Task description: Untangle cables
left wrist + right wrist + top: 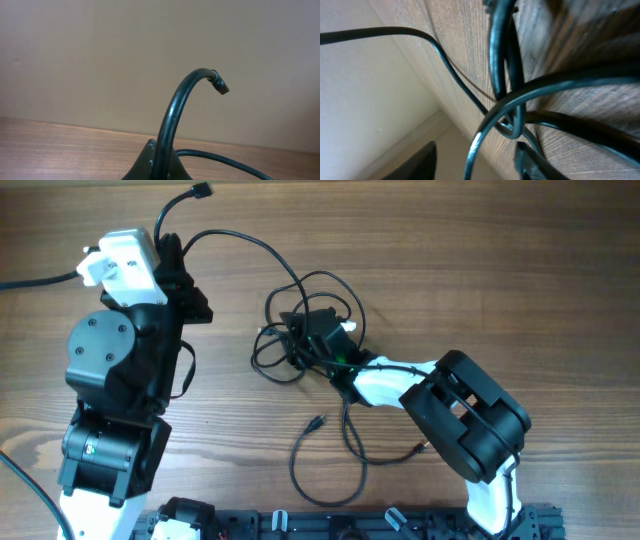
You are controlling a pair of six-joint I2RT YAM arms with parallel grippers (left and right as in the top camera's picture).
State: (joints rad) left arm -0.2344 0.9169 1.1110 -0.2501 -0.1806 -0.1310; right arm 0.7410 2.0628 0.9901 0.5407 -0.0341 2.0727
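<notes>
The cables [300,330] are thin black cords knotted into loops at the table's middle. One strand runs left from the knot to my left gripper [168,248], which is shut on it; its plug end [203,190] sticks up beyond the fingers. In the left wrist view the fingers [150,160] pinch that cord [172,110] and it arcs up to the plug [220,86]. My right gripper [318,340] sits in the knot. Its jaws [474,150] stand apart with one cable loop [485,125] passing between them, touching neither finger.
Two loose cable tails trail toward the front, ending in small plugs [317,422] [420,447]. A thick robot cable [40,280] leaves the left arm toward the left edge. A black rail [350,525] runs along the front edge.
</notes>
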